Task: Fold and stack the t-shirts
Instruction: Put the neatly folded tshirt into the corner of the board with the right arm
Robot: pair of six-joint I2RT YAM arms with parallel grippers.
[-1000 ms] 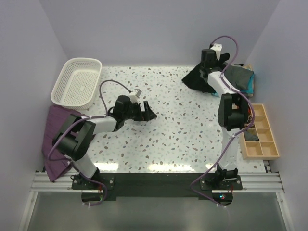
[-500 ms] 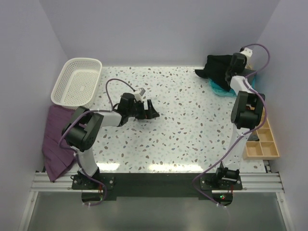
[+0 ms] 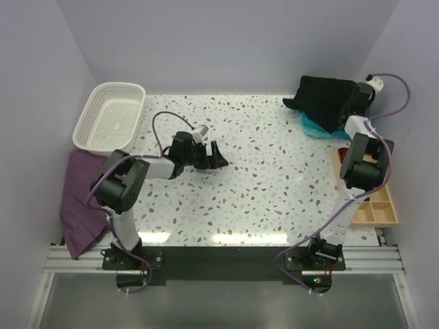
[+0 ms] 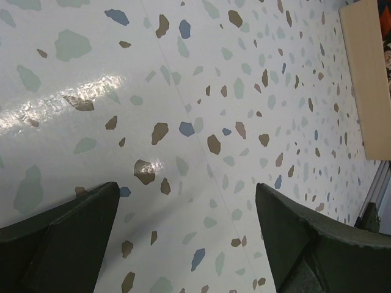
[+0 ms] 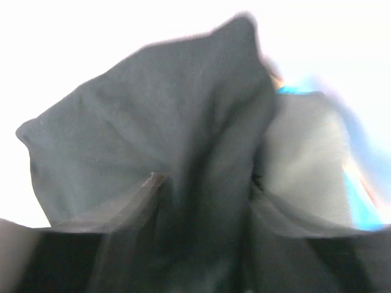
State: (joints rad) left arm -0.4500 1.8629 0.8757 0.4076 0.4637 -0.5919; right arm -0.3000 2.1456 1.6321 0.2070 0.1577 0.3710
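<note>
Black t-shirt (image 3: pixel 322 99) lies bunched between right gripper (image 5: pixel 204 178) fingers, over teal t-shirt (image 3: pixel 312 127).

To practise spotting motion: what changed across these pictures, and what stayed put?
The right gripper swung rightward to the far right corner, dragging the black t-shirt along. The teal t-shirt now shows beside it. Whether it has let go is unclear. The open left gripper and the basket stayed.
</note>
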